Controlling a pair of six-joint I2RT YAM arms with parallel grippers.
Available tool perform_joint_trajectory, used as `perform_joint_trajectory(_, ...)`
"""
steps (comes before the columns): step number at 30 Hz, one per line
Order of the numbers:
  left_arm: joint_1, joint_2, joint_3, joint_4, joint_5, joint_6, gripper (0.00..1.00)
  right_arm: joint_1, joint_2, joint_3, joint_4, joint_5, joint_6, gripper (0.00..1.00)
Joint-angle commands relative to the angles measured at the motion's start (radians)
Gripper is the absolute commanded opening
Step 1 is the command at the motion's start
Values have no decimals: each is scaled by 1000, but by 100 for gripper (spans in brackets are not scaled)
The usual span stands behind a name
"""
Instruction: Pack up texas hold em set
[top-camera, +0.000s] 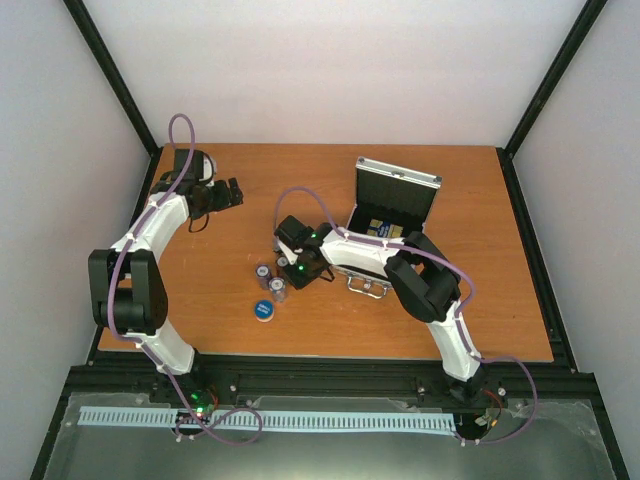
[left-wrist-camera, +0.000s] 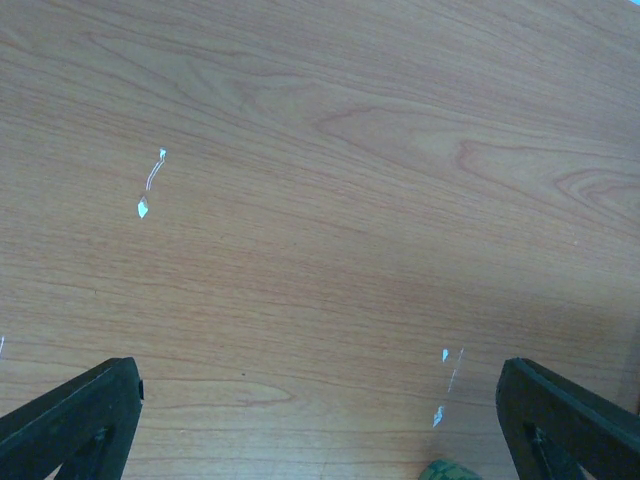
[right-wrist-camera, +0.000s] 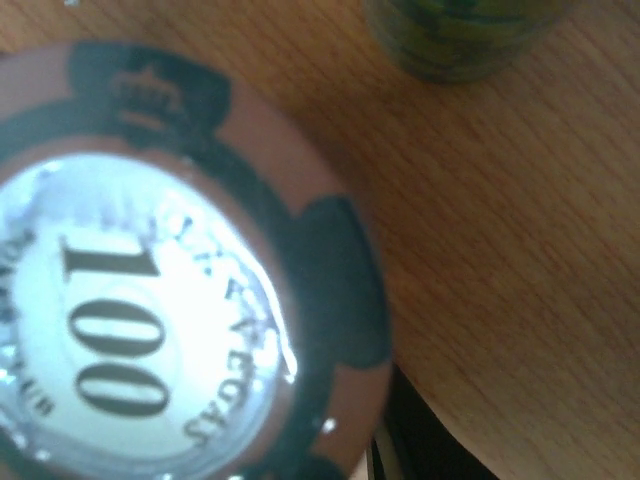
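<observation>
The silver case (top-camera: 396, 200) stands open toward the far right of the bench (top-camera: 480, 320), its lid upright. Near the middle, two short chip stacks (top-camera: 263, 272) sit just beside each other, and the round blue disc (top-camera: 263, 310) lies closer to the near edge. The right claw (top-camera: 286, 268) hangs right at the stacks. Its camera is filled by a blurred 100 chip (right-wrist-camera: 160, 300), so I cannot tell whether it's gripping. The left claw (left-wrist-camera: 318, 375) is spread wide over bare wood toward the far left corner.
</observation>
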Motion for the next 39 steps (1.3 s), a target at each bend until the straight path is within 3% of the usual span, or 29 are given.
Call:
perform_joint_trajectory(1,9,-30,1,-5,-7,18,100,11,8,-3,-10,26,-2,17)
perform_joint_trajectory(6,9,-32,0,-6,-5,16,100,10,-25,-10,-30,85,-14,13)
perform_joint_trajectory(15,9,-28,0,-2,-8,14,100,-20,-204,-50,-84,223,-10,14)
perform_joint_trajectory(26,9,-26,9,-14,-2,23,100,-233,-343,-223,-53,262,-24,15)
perform_joint_trajectory(39,9,-48,29,-48,-8,49,100,-383,-354,-340,20,319,-38,14)
